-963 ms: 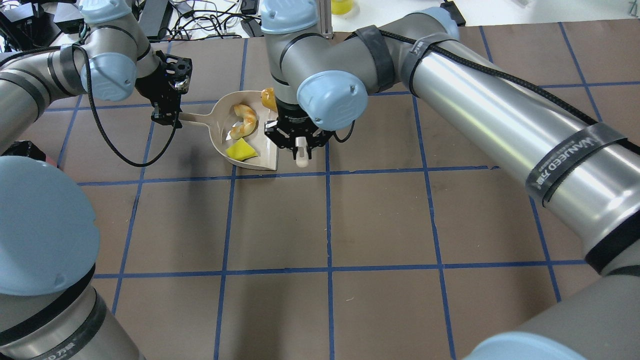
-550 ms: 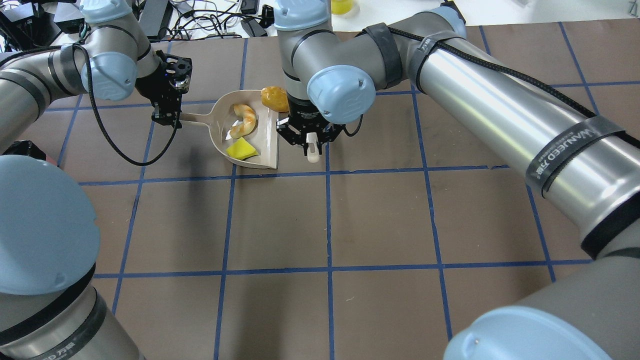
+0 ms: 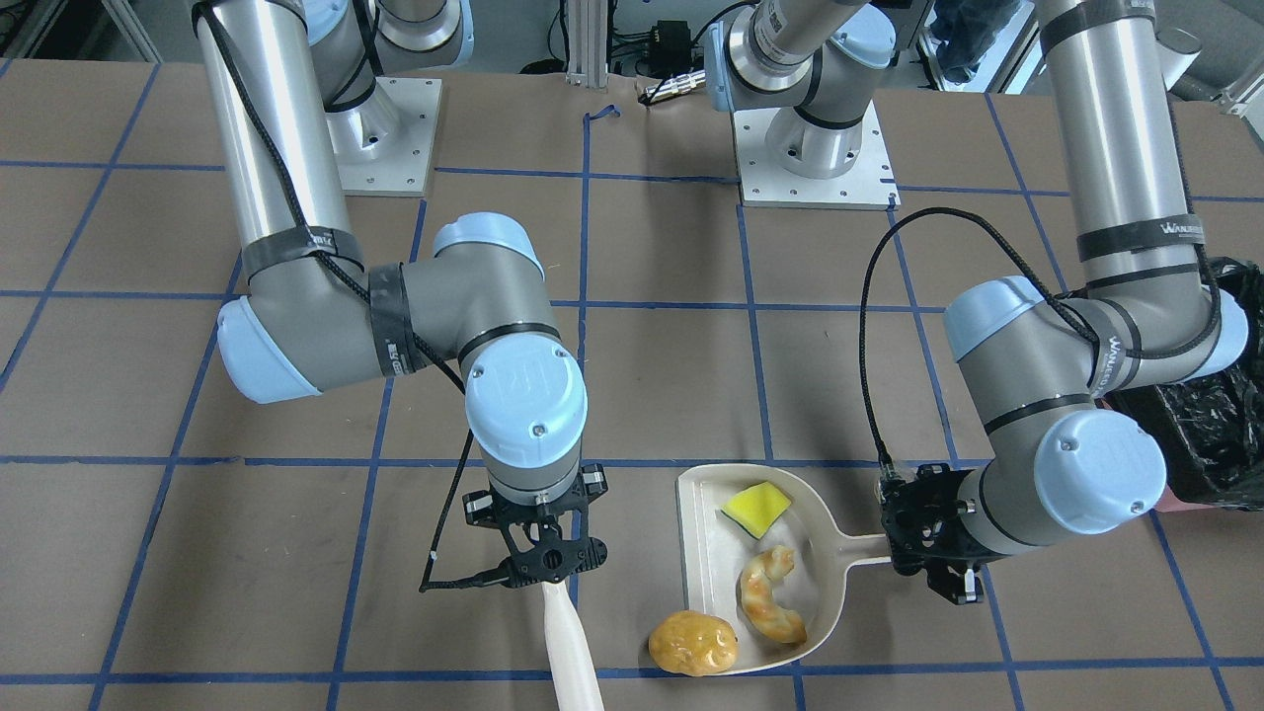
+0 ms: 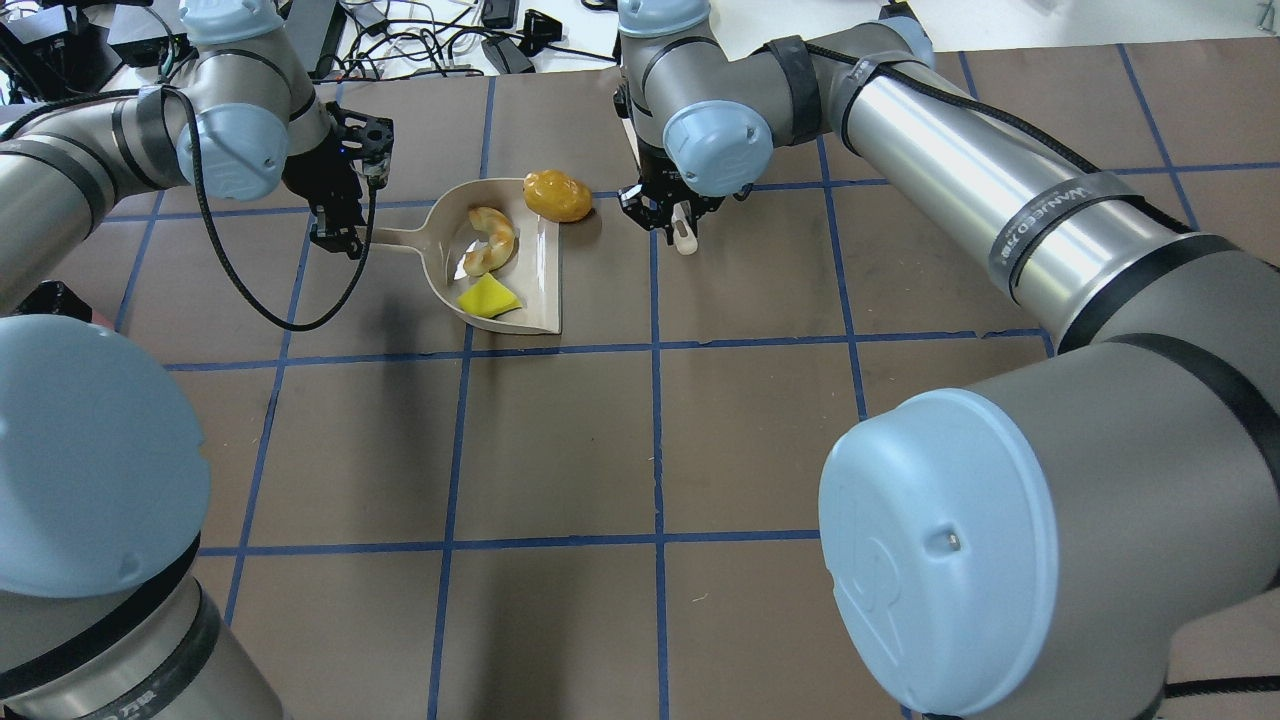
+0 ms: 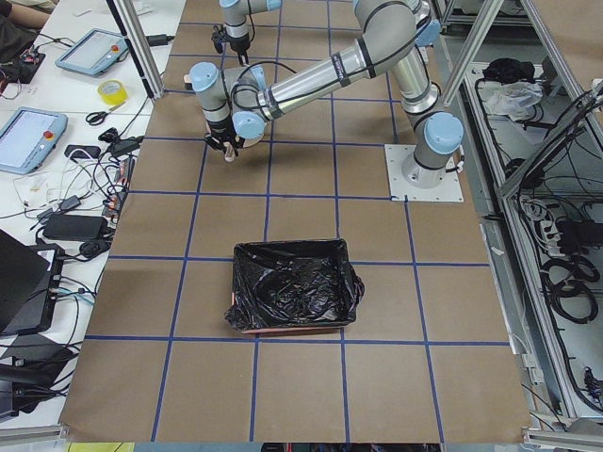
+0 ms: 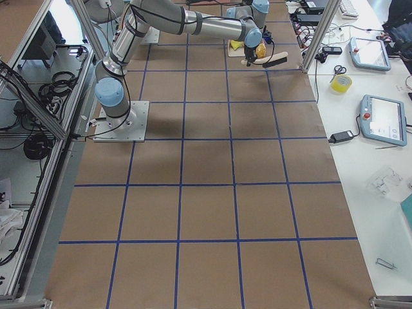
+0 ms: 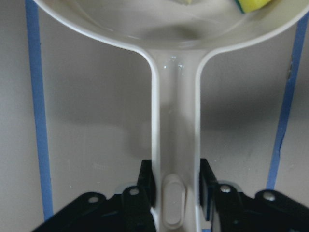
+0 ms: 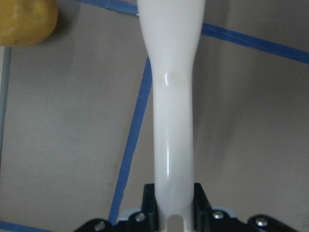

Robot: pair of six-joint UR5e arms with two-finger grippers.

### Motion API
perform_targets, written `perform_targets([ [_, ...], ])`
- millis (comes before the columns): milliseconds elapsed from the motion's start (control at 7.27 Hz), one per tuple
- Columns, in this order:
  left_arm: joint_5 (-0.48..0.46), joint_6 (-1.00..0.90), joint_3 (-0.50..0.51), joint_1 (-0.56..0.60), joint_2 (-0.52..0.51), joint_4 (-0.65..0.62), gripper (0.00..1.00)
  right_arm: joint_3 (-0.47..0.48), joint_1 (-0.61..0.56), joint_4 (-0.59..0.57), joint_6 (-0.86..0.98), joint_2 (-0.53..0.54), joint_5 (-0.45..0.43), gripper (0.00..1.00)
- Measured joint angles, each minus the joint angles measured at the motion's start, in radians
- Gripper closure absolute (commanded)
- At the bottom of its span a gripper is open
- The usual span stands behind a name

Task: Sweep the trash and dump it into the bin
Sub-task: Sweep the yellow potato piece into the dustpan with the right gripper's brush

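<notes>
Brown gridded table (image 4: 760,440), bin (image 5: 292,287) whole only from exterior left, dustpan (image 4: 540,275) overhead

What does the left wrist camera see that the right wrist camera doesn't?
Only the left wrist view: the left end effector clamped on the dustpan handle, plus a corner of the yellow-green wedge.
Only the right wrist view: the right end effector gripping a white tool handle, and the brown lump in the top corner.
Both: the brown table with blue tape lines.
</notes>
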State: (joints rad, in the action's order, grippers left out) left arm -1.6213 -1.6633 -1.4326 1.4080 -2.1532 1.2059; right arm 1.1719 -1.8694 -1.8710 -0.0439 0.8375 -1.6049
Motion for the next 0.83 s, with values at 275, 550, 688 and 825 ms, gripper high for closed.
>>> perform_targets([
  [275,-0.001,0.000,-0.001,0.000,0.000,0.000,0.93,-0.029,-0.028,0.000,-0.034,-0.029,0.031,1.00],
  [550,-0.002,0.000,-0.002,0.000,-0.001,0.000,0.93,-0.031,-0.084,0.003,-0.113,-0.032,0.076,1.00],
  [688,-0.002,0.000,-0.002,0.001,-0.001,0.000,0.93,-0.030,-0.102,0.008,-0.150,-0.032,0.096,1.00],
  [825,-0.001,0.000,-0.002,0.001,-0.002,0.000,0.93,-0.029,-0.118,0.011,-0.200,-0.032,0.127,1.00],
])
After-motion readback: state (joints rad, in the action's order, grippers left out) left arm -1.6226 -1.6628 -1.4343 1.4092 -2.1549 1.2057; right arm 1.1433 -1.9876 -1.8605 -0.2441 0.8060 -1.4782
